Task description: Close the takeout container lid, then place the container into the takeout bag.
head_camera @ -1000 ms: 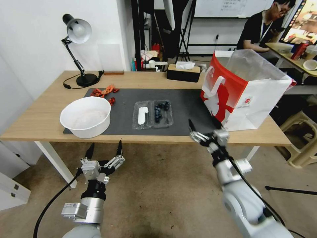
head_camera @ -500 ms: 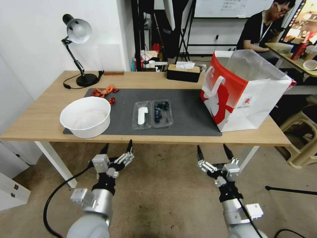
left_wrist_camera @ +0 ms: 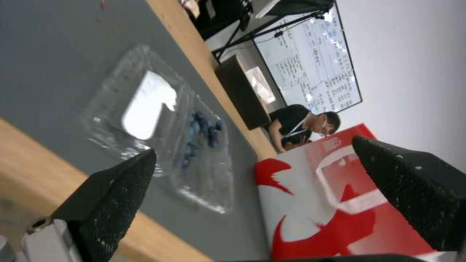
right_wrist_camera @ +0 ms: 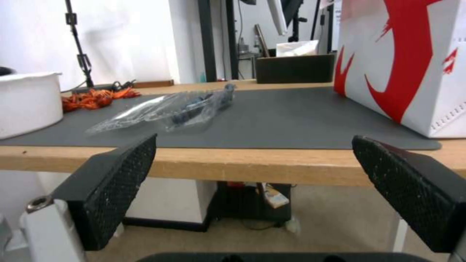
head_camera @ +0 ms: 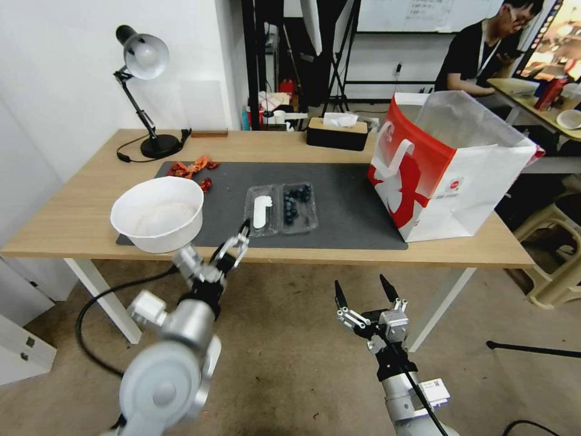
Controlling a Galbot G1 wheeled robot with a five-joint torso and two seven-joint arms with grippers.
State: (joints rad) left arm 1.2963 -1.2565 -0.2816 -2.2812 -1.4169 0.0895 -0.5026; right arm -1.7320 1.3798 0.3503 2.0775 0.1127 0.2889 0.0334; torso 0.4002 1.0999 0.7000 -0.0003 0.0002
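Wood table (head_camera: 78,224) carries a dark matte mat (head_camera: 345,212). On the mat we see the clear crinkly container (head_camera: 280,209) lying open and flat, blueberries in the tray, white sticker on the lid (head_camera: 262,211) beside it. Boxy red-and-white paper bag (head_camera: 448,175) stands at the mat's right end, translucent liner sticking up. Left gripper (head_camera: 233,242) sits at the table's front edge near the lid, fingers spread wide per its wrist view. Right gripper (head_camera: 362,292) hangs just above table level, also wide; its view shows the container edge-on.
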